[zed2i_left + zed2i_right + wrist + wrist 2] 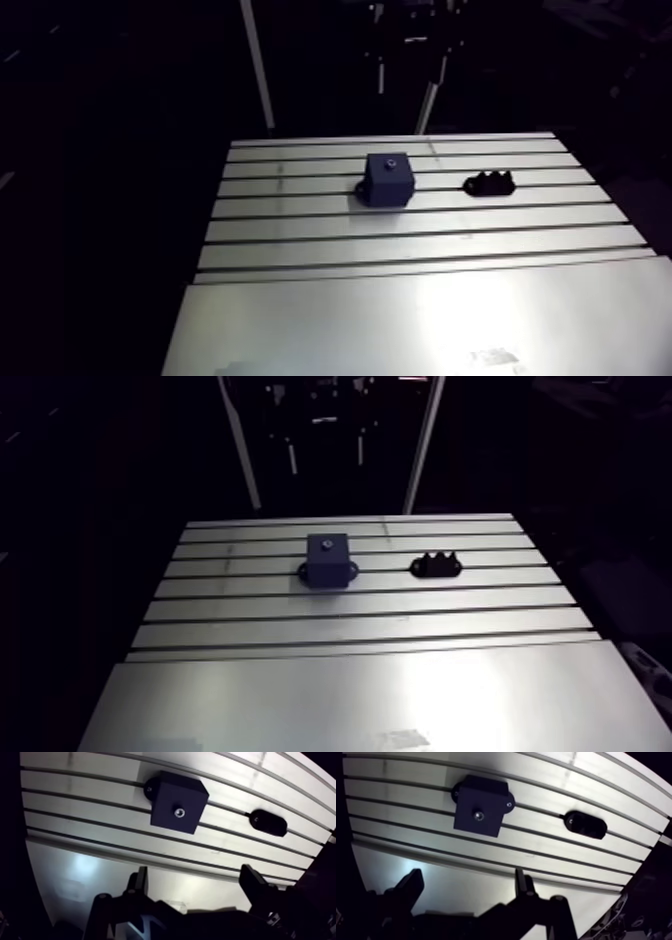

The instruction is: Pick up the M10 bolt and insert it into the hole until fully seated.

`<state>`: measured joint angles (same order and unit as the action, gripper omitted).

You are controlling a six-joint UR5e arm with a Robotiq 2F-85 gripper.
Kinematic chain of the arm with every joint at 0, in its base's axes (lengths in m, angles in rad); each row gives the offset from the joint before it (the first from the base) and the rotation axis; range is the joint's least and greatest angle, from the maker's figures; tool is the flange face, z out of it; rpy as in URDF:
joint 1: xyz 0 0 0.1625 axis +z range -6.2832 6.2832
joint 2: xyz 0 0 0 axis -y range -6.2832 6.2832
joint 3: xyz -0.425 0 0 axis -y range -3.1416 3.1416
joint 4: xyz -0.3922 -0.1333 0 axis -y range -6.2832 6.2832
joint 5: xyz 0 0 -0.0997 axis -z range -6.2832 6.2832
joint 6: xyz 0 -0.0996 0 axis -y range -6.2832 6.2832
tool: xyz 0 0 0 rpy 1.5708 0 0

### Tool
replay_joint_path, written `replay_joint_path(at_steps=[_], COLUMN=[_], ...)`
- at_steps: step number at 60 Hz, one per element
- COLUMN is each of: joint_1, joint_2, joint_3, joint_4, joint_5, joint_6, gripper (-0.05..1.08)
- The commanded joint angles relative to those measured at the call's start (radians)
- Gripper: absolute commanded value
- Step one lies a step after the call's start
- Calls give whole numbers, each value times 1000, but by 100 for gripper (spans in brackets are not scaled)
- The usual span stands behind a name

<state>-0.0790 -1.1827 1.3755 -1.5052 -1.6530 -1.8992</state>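
The glint [179, 812] atop the block [167, 794] is too small to be identified; the black holder [268, 822] is blurred.

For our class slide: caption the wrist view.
Open gripper above slotted table, dark block and black holder ahead.

Dark navy block [388, 180], black holder [489, 184], silver table [400, 320] striped with dark parallel slots.

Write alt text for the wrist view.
A dark blue block with a small shiny spot in its top sits on a slotted aluminium table, a small black fixture apart beside it. Nearer the camera, the gripper's fingers stand open with nothing between them.
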Motion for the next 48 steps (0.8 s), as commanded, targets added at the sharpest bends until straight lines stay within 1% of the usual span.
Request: replay_joint_path(at_steps=[1, 2, 3, 6, 8, 13, 14, 21, 33, 48], joint_1=[-28, -28, -31, -34, -47, -60, -60, -62, -61, -59], joint_2=[-135, -135, -146, -155, -177, -197, -202, -208, -212, -239], joint_3=[-99, -99, -103, -104, -110, -119, -122, -118, -102, -70], joint_4=[159, 159, 166, 173, 187, 198, 200, 204, 210, 202], joint_5=[36, 36, 42, 47, 55, 58, 62, 69, 68, 65], joint_6=[52, 52, 54, 55, 55, 55, 55, 56, 80, 81], gripper=[1, 1, 1, 1, 1, 1, 1, 1, 1, 1])
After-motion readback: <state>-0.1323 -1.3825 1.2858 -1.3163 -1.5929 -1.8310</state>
